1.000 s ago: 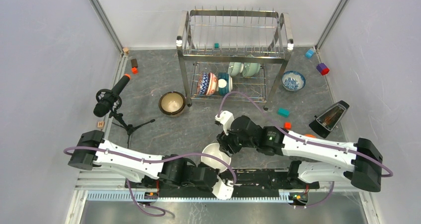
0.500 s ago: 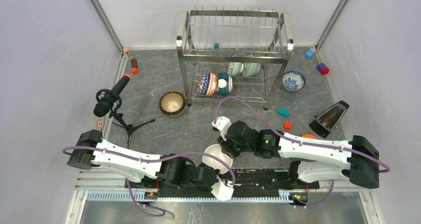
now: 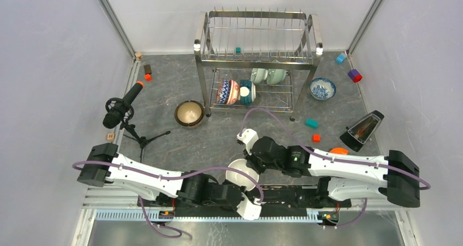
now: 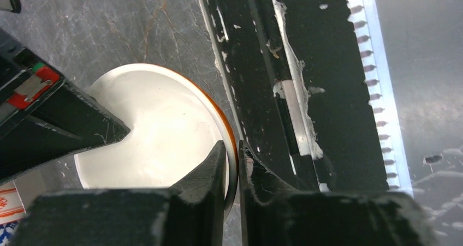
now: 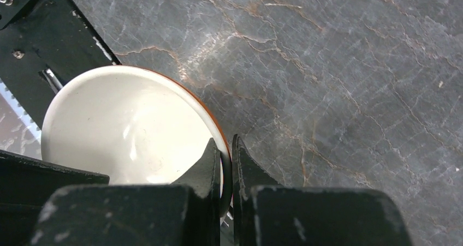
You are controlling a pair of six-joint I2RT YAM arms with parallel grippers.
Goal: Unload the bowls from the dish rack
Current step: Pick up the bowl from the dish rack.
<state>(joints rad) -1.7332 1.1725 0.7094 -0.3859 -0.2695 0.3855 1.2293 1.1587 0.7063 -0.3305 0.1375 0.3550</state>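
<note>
A bowl (image 3: 239, 173), white inside with an orange outside, hangs between the two arms near the table's front edge. My left gripper (image 4: 233, 148) is shut on its near rim, one finger inside and one outside. My right gripper (image 5: 226, 142) is shut on the rim at the opposite side (image 3: 253, 167). The dish rack (image 3: 256, 39) stands at the back. Its lower tier holds a patterned bowl (image 3: 228, 91), a dark teal one (image 3: 247, 91) and pale green bowls (image 3: 267, 76). A brown bowl (image 3: 189, 113) and a blue-and-white bowl (image 3: 322, 88) sit on the table.
A microphone on a tripod (image 3: 123, 107) stands at the left. A black wedge-shaped object (image 3: 362, 130) lies at the right. Small blocks are scattered about: teal (image 3: 312, 123), red (image 3: 316, 138), purple and red (image 3: 355, 75). The black base rail (image 4: 284, 66) runs beside the held bowl.
My right gripper has gone from open to shut on the bowl's rim, its arm shifting slightly toward the bowl. The left gripper still holds the other side.
</note>
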